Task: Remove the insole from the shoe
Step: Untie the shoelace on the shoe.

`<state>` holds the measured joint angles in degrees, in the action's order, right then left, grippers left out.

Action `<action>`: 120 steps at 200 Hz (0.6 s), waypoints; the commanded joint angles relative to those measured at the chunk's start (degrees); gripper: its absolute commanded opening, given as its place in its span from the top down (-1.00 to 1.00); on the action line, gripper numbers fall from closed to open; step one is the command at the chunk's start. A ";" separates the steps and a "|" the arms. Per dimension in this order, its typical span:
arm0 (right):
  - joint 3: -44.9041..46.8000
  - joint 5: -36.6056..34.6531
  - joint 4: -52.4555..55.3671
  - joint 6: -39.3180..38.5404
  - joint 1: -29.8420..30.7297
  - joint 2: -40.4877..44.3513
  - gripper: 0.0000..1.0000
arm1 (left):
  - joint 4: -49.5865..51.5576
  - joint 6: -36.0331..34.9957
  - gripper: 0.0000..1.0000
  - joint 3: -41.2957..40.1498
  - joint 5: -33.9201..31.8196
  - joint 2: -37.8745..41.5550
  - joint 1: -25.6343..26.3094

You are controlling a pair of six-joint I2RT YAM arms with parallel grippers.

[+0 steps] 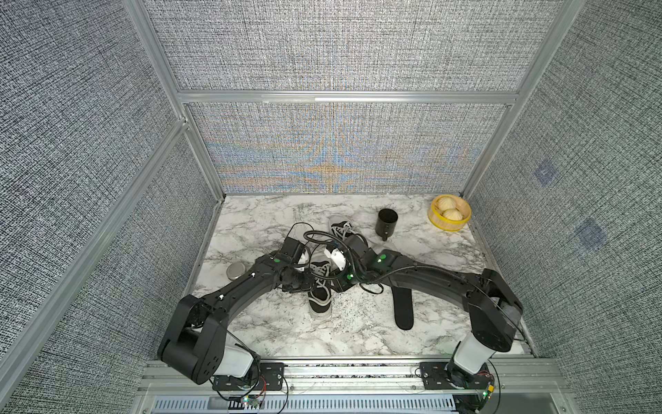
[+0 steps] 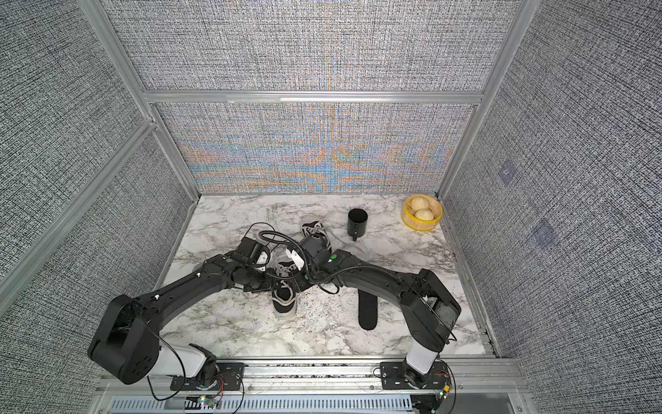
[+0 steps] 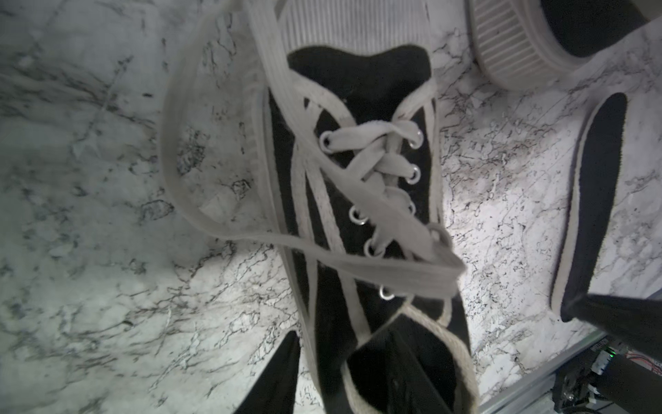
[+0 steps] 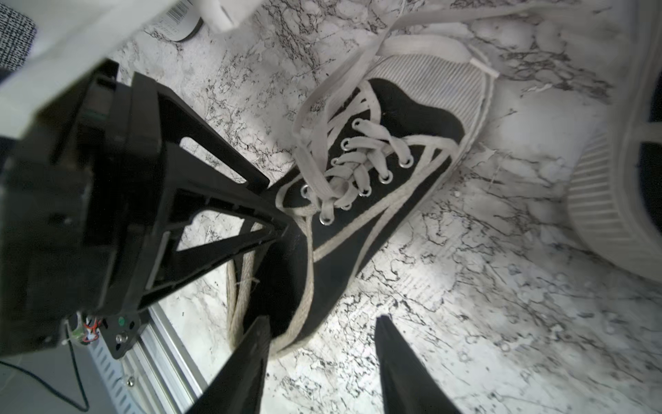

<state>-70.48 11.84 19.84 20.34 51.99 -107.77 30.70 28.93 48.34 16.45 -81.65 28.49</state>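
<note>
My left gripper stands apart astride the heel collar of the black shoe, one finger inside, not pinching. My right gripper (empty) hangs apart beside the heel. Right of the shoe, a black insole lies flat on the surface

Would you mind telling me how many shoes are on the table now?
2. The near shoe lies mid-table, heel toward the robot's base. The far shoe sits behind it, beside the black cup, partly hidden by the right arm.
</note>
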 commanded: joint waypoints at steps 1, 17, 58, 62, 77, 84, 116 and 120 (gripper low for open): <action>-0.08 -0.68 -5.85 4.34 1.28 -2.52 -0.05 | -1.75 0.33 0.25 -0.30 -1.24 -0.48 0.02; -0.50 -1.47 -6.12 4.65 1.75 -4.61 -0.06 | -2.59 0.97 0.35 -0.65 -1.21 -0.51 0.05; -0.14 -7.51 -5.55 6.03 1.55 -6.56 0.09 | -3.91 2.36 0.82 -1.64 -1.26 0.14 0.05; 0.17 -8.10 -5.73 6.26 1.33 -6.30 0.15 | -3.94 2.51 0.85 -1.74 -1.32 0.29 0.02; 1.23 -10.63 -5.69 7.45 0.37 -5.70 0.42 | -4.20 3.38 0.92 -2.23 -2.00 1.45 0.02; 1.63 -11.66 -5.22 7.60 -0.17 -5.52 0.50 | -4.24 4.10 0.94 -2.45 -2.53 1.98 -0.01; 3.18 -15.34 -3.59 5.98 -2.49 -3.57 0.91 | -4.61 6.93 1.00 -3.40 -3.86 4.42 -0.01; 3.51 -15.70 -3.43 5.82 -2.83 -3.21 0.95 | -4.77 7.36 1.00 -3.48 -3.94 4.62 -0.01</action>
<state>-67.88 2.87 14.59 26.33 50.54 -112.29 26.24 33.43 45.34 15.20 -78.35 28.75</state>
